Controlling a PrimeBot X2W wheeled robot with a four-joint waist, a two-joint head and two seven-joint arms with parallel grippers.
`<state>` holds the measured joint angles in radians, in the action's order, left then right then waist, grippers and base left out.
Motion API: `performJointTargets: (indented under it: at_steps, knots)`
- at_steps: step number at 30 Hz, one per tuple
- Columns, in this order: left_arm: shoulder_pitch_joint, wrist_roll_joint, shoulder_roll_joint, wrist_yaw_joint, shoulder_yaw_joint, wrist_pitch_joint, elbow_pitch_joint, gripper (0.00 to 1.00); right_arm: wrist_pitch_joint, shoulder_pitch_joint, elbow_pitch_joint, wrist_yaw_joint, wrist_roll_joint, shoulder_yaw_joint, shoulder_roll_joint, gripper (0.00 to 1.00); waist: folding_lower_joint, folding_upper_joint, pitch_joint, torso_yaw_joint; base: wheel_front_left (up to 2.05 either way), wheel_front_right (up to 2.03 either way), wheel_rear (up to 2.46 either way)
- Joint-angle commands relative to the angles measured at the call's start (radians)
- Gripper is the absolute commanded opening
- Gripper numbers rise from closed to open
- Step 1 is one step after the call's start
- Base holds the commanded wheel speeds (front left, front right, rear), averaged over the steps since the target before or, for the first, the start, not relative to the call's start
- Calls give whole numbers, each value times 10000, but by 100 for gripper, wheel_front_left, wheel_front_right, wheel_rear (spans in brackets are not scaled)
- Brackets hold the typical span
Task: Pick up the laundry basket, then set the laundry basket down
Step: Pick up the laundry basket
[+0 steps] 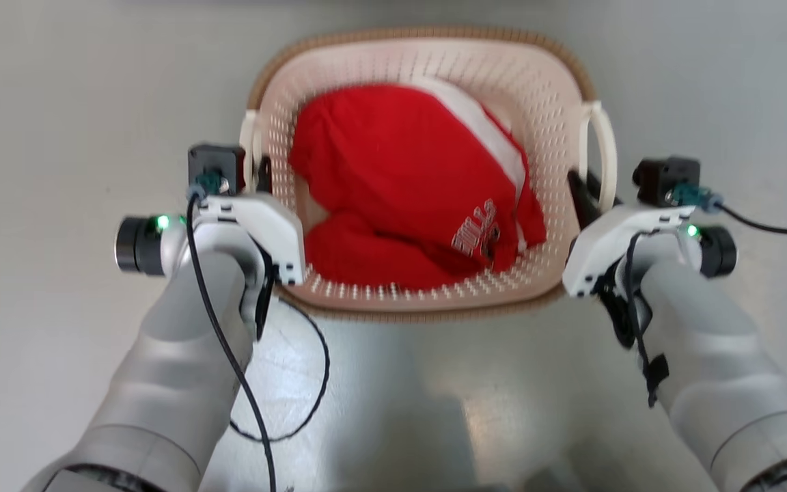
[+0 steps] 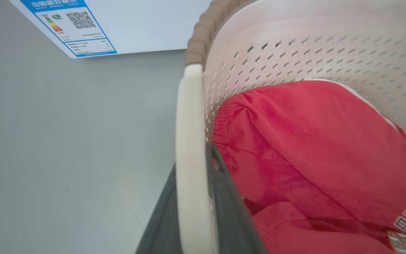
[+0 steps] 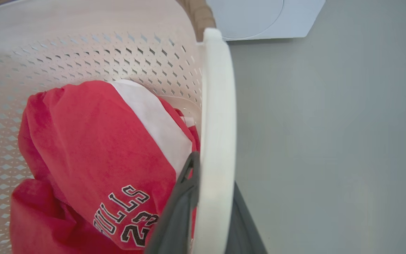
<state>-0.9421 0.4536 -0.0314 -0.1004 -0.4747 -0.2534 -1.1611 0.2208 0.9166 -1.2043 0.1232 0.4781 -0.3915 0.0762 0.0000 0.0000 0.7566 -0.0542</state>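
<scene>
Grey floor (image 1: pixel 59 102) all round, with a white machine (image 2: pixel 136 24) beyond at 12 o'clock. Basket (image 1: pixel 550 137) dead ahead at 12 o'clock, between the 2 arms, red shirt (image 1: pixel 407 178) heaped inside. Left gripper (image 1: pixel 257 174) at the basket's 9 o'clock, pinched narrow on the left handle (image 2: pixel 189 141), 1 finger on each side of the loop. Right gripper (image 1: pixel 581 188) at 3 o'clock, clamped the same way on the right handle (image 3: pixel 217 106). Held at opposite sides, probably to keep the load level and stop it swinging. Cannot tell whether clear of the floor yet. Calls for matched wrist heights; otherwise risks tipping and spilling the shirt.
</scene>
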Motion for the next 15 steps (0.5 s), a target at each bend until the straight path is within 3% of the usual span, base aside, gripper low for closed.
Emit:
performJointTargets:
  at_steps: [1, 15]
  knots:
    - [252, 91, -189, 101, -18, -84, 77, 0, -180, -625, 69, 75, 203, -428, -258, 0, 0, 0, -654, -208, 0, 0, 0]
    - [1552, 1126, -189, 447, -1097, 237, -750, 0, -1026, -1619, -206, 75, 1925, -1909, -259, 0, 0, 0, -3416, -683, 0, 0, 0]
